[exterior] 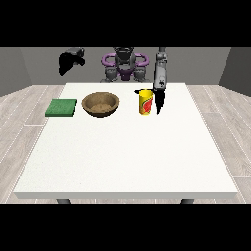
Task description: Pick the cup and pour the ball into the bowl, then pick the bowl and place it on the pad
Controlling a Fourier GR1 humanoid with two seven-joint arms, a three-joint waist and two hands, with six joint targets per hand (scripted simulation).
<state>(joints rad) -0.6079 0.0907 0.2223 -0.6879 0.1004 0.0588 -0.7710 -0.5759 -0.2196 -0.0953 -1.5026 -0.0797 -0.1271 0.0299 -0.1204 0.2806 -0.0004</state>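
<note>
On the white worktop [125,157] a yellow cup [145,102] with a red mark on its side stands upright towards the far edge; whether the ball lies inside it cannot be made out. The robot hand at the view's right [159,98] hangs just beside the cup, fingers straight and pointing down, holding nothing; whether it touches the cup cannot be told. A brown bowl [100,104] sits to the cup's left, and a green pad [62,107] lies further left, apart from the bowl. The robot hand at the view's left [70,61] is raised above the worktop's far corner, its fingers hanging relaxed, holding nothing.
</note>
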